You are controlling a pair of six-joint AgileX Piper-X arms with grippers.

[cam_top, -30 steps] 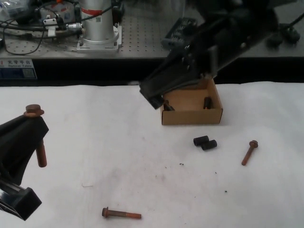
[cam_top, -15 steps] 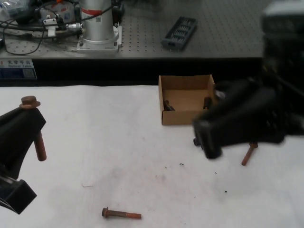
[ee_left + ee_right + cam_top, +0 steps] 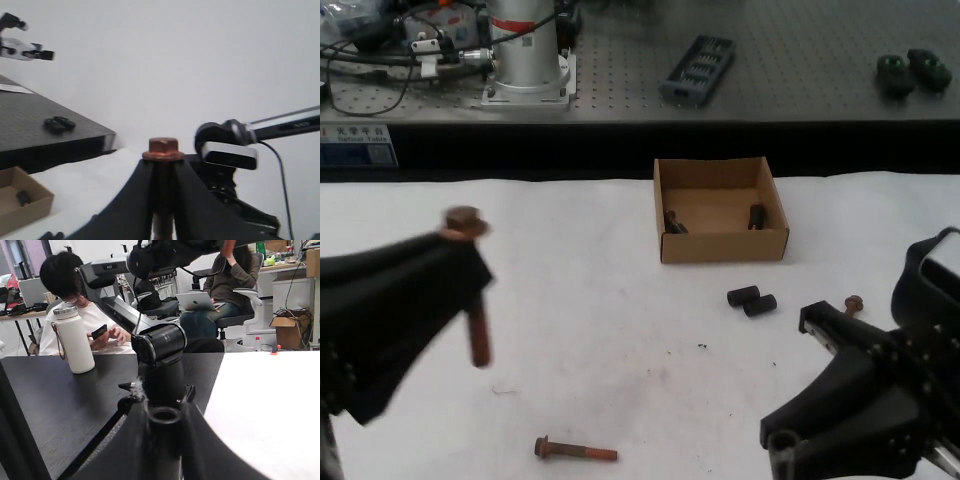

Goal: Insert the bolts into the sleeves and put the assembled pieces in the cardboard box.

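bolt (image 3: 161,149) pinched by left end effector (image 3: 161,172); right end effector (image 3: 165,412) pinches sleeve (image 3: 165,426) (black)

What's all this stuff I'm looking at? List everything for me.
box: 1, brown cardboard, far middle of the cloth
pieces: 2, dark, inside the box
sleeves: 3, black; two loose in front of the box, one in the right tool
bolts: 3, coppery; one upright in the left tool, one lying at the near edge, one right of the loose sleeves
cloth: 1, white, over the bench
cylinder: 1, silver, back table
left tool: black, shut on a bolt
right tool: black, shut on a sleeve
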